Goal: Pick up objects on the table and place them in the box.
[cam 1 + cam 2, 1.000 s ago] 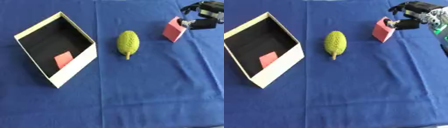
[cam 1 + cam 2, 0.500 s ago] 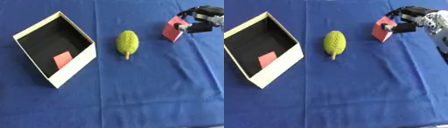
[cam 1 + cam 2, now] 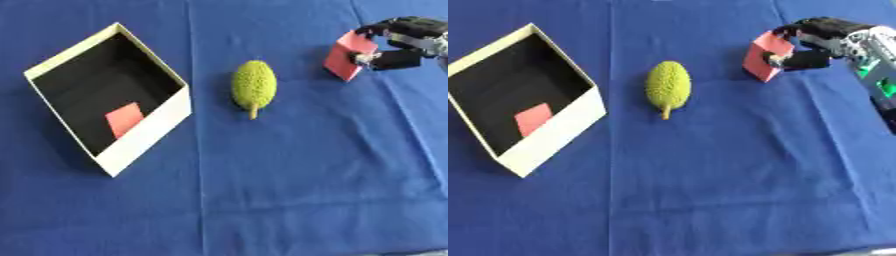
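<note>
Red and blocky, one red block (image 3: pixel 765 62) stands at the far right of the bench, tilted on an edge, with the right hand (image 3: pixel 815 44) curled around it: fingers (image 3: pixel 811 27) hooked over its top and right side, the thumb against its lower right face. Whether the block's bottom edge touches the cloth or is just off it cannot be told. The arm enters from the right edge of the view.

One green bumpy fruit (image 3: pixel 254 86), oval with a short stem pointing toward the near edge, lies near the middle of the bench, well apart from the block and just right of the box.

One white box (image 3: pixel 144 135) sits on the left, turned cornerwise, open at the top, with a black interior. Inside it lies one red block, toward the near-right wall.

The blue cloth (image 3: pixel 289 190) covers the whole bench, with faint fold lines running front to back. No writing or label can be read on anything. The left hand does not show in either view.
</note>
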Robot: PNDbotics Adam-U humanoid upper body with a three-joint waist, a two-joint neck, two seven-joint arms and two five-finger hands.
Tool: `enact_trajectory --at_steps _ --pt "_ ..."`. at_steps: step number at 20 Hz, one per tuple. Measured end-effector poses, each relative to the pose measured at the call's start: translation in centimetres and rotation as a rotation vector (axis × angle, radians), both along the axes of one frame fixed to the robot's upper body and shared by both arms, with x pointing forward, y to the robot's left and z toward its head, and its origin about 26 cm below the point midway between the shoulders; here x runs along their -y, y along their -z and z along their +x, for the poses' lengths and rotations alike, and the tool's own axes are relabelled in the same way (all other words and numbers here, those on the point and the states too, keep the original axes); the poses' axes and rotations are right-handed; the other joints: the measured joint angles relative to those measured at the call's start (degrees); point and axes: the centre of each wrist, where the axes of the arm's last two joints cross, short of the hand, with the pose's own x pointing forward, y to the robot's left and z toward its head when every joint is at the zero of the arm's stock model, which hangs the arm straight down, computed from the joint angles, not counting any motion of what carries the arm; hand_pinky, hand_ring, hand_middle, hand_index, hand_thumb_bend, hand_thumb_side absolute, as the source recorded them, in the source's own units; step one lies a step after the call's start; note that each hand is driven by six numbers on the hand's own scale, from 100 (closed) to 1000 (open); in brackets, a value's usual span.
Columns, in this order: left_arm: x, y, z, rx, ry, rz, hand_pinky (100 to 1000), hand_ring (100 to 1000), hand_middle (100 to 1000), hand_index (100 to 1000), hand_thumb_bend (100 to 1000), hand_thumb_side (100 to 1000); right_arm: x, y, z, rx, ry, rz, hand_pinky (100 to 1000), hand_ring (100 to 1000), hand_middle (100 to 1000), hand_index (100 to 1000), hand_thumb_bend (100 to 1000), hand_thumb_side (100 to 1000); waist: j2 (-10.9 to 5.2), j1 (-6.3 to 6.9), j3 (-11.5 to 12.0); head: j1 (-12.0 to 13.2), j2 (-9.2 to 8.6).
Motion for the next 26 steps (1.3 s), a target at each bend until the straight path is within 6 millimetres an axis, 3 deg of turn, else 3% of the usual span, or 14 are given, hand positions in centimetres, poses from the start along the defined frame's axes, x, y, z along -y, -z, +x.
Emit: enact_trajectory --at_steps 9,15,26 --pt "0.0 0.0 0.0 -0.006 0.001 0.002 702 767 768 830 141 712 -0.2 0.1 -0.2 0.039 -0.009 0.027 857 930 772 983 209 1000 0.21 0.19 -0.1 0.0 -0.12" --pt "0.0 0.0 0.0 -0.011 0.001 0.006 703 767 768 830 142 712 -1.2 -0.6 -0.6 0.111 -0.025 0.044 857 930 785 1000 237 1000 0.30 0.24 -0.1 0.0 -0.12" --pt "0.0 0.0 0.0 -0.013 0.003 0.010 703 768 769 830 143 711 -0.9 -0.3 -0.6 0.121 0.025 0.005 865 942 811 1000 261 1000 0.30 0.14 -0.1 -0.2 -0.13"
